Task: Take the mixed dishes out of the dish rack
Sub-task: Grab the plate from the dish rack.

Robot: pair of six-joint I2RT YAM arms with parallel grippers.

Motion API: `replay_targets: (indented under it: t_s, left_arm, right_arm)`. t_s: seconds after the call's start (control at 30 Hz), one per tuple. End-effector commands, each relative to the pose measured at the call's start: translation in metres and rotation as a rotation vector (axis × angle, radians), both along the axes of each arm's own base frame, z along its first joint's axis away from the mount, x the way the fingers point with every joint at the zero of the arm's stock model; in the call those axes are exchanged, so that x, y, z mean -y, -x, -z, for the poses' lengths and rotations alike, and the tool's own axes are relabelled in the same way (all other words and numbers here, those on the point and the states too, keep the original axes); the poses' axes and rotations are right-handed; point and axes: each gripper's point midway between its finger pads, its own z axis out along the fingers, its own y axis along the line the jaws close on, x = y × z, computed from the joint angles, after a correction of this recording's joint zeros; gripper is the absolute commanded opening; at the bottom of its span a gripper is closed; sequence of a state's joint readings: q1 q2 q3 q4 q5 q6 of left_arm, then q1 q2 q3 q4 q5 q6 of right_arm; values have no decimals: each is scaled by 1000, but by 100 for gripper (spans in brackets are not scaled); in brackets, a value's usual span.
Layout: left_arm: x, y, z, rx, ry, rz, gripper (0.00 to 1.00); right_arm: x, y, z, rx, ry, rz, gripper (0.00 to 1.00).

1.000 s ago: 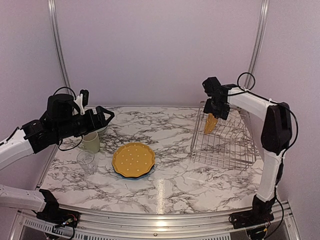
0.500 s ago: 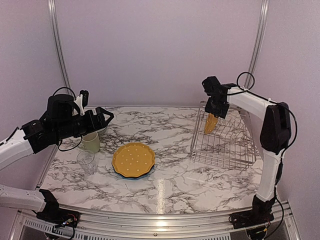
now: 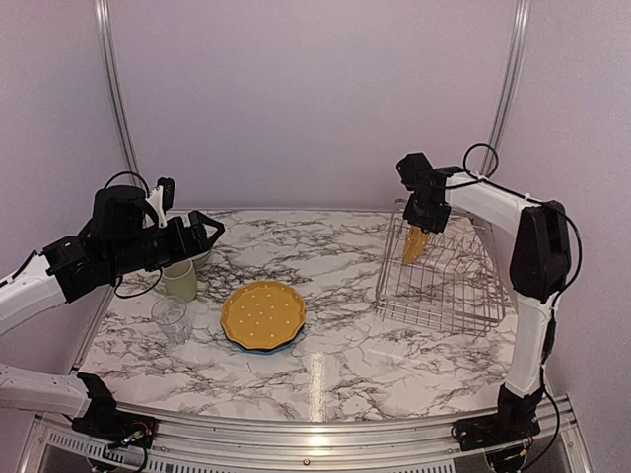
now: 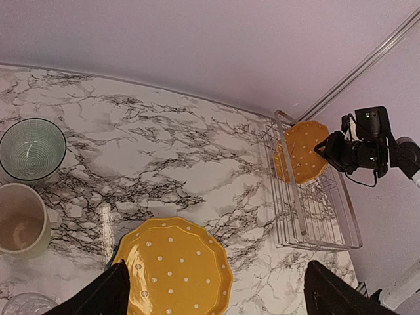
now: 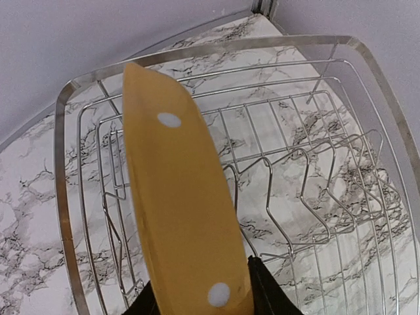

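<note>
marbled tabletop (image 3: 345, 340): right gripper (image 5: 202, 303) jaws are closing on the rim of the yellow-orange dotted plate (image 5: 177, 197), likely stiff, slick, breakable; left gripper (image 4: 216, 275) jaws gape empty.

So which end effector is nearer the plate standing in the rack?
Right. The right end effector sits at the top edge of the plate, straddling it, over the rack. The left end effector hovers across the table, by the mug.
</note>
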State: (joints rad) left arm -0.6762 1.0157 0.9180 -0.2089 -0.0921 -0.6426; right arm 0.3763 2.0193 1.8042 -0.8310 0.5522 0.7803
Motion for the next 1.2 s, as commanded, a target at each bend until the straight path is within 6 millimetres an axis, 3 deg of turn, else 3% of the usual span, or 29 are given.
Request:
replay_targets:
  t_s: [0.0,0.2,0.33,0.77,1.17]
  left_arm:
    - [-4,1,1,1,-27,-7,95]
    - [-2,0,2,0,-29,-4,95]
    - [-1,-1,2,-2,-27,0,95]
    - [-1,0,2,-2,-26,2,95]
    - [1,0,3,-5,-16,9,95]
  right_arm:
    - [0,-12,-12,50,-17,27,31]
    - [-3,-13,-21,60,-26,14,8]
    - [-4,-16,-24,63,-17,-1,0]
    - [-2,-8,-48,33,182,-11,0]
    - [-6,1,-91,74,281,-31,0]
